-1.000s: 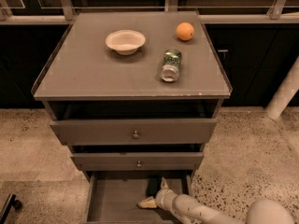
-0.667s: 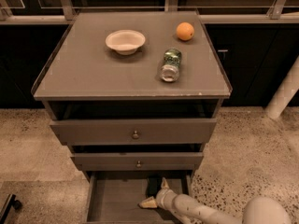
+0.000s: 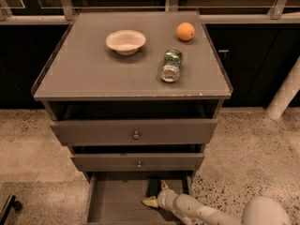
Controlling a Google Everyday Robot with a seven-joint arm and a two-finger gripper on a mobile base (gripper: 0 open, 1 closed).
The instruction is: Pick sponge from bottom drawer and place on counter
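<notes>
Two spread-open gripper (image 3: 156, 193) fingers (image 3: 150, 202) flank the sponge (image 3: 153, 186) in the bottom drawer (image 3: 112, 201).

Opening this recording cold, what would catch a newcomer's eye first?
The arm reaches low into the open bottom drawer, its gripper open by the dark sponge on the drawer floor. On the counter sit a pale bowl at back left, an orange at back right, and a jar lying on its side right of the middle.
</notes>
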